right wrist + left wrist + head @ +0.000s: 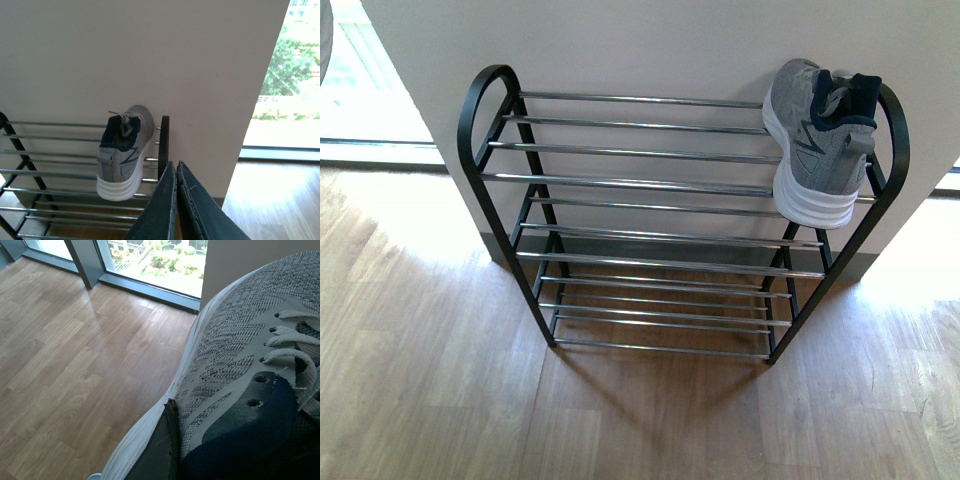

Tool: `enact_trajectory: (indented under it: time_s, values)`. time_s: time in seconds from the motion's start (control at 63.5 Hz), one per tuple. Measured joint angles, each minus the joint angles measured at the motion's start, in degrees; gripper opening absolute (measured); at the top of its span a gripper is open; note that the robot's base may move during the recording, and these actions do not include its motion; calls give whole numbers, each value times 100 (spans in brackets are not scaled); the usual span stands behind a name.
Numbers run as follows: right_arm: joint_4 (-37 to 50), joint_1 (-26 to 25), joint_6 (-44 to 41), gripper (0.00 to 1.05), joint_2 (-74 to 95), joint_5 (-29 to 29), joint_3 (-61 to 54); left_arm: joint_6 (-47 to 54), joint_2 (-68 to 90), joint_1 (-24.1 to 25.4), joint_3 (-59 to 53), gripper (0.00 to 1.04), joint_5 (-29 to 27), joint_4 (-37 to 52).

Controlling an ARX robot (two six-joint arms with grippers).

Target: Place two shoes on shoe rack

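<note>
The shoe rack (650, 185) with a black frame and chrome bars stands against the wall. One grey sneaker (815, 140) with a white sole rests on the right end of its top tier, heel towards me; in the right wrist view that sneaker (122, 150) sits just left of the rack's end frame (163, 142). My right gripper (176, 167) is shut and empty, held off the rack's right end. My left gripper (172, 407) is shut on a second grey sneaker (230, 365), high above the wood floor. Neither arm appears in the front view.
Wood floor (440, 380) lies in front of the rack. A beige wall (650, 50) backs it. Floor-level windows (150, 260) run along the left side, and another window (290, 85) is to the right of the wall.
</note>
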Motion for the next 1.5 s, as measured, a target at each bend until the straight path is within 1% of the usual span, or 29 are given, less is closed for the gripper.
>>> enact_trajectory:
  time_s: [0.063, 0.189, 0.472, 0.96, 1.039, 1.086, 1.432, 1.495]
  values:
    - [-42, 9, 0, 2, -81, 7, -4, 0, 0, 0, 0, 2, -2, 0]
    - [-514, 13, 0, 2, -592, 2, -7, 0, 0, 0, 0, 2, 7, 0]
    - [-1182, 13, 0, 2, -1276, 2, -7, 0, 0, 0, 0, 2, 4, 0]
    - [-1961, 13, 0, 2, -2050, 2, -7, 0, 0, 0, 0, 2, 2, 0]
    - [-2684, 13, 0, 2, -2586, -13, -4, 0, 0, 0, 0, 2, 4, 0]
    - [-2920, 15, 0, 2, -2896, 0, -4, 0, 0, 2, 0, 2, 2, 0]
    - [-2968, 15, 0, 2, -3032, 2, -4, 0, 0, 0, 0, 2, 4, 0]
    - [-2968, 15, -2, 11, -3034, 4, -4, 0, 0, 0, 0, 2, 4, 0]
